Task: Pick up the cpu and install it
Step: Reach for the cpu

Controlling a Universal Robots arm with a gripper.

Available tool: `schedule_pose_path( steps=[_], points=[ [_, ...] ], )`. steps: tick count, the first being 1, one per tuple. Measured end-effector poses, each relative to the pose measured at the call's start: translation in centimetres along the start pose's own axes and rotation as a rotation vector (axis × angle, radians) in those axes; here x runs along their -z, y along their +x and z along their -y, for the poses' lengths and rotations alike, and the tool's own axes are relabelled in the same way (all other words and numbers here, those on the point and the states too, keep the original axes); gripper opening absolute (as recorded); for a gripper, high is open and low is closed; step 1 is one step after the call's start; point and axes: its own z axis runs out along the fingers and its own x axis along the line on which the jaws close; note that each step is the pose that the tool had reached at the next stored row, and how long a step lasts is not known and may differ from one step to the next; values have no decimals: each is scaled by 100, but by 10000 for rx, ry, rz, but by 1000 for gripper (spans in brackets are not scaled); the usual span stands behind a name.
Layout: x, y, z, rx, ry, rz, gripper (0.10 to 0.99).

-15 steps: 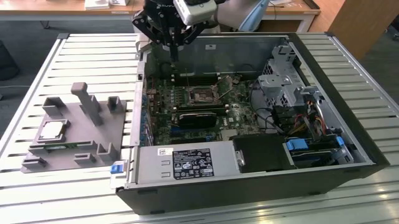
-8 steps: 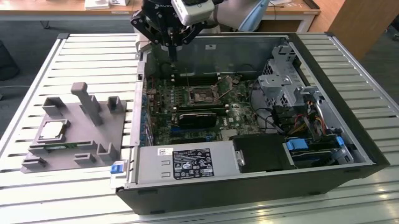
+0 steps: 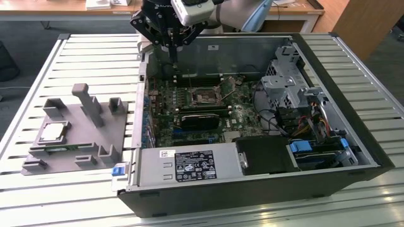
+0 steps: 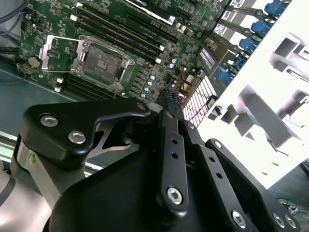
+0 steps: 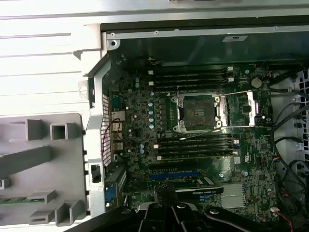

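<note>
Counter: we note a white slatted metal counter (image 3: 88,56) under an open dark computer case (image 3: 252,194).
Room: wooden desk (image 3: 44,9) behind.
Cpu: silvery square cpu (image 3: 54,131) on a grey plastic fixture (image 3: 98,139), beside the case.
Hand: black hand (image 3: 171,59) narrow, empty, above the case.

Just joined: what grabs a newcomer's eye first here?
An open black computer case lies on the slatted table, its metal-framed motherboard socket empty. The black gripper hangs shut over it, while the silvery square cpu sits on the grey holder tray at the exterior view's left.
</note>
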Motion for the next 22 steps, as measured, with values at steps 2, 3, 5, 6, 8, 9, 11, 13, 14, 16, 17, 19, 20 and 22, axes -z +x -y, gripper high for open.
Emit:
schedule_pose_path(
  steps=[2, 3, 5, 6, 8, 9, 11, 13, 14, 16, 17, 19, 20, 22],
  points=[
    [-1, 5, 0, -2, 0, -4, 106],
    [-1, 7, 1, -1, 1, -5, 106],
    [-1, 17, 2, -2, 1, -6, 106],
    [-1, 24, 2, -2, 0, -6, 106],
    [-2, 33, 3, -2, 0, -7, 106],
    [-2, 37, 3, -2, 0, -7, 106],
    [-3, 50, 4, -2, 0, -8, 106],
    [-3, 59, 5, -2, 0, -9, 106],
    [-3, 64, 5, -2, 1, -9, 106],
    [-4, 72, 6, -2, 1, -10, 106],
    [-4, 76, 6, -2, 1, -10, 106],
    [-5, 84, 7, -2, 1, -11, 106],
    [-5, 88, 7, -1, 1, -12, 106],
    [-6, 96, 8, -2, 1, -13, 106]
  ],
)
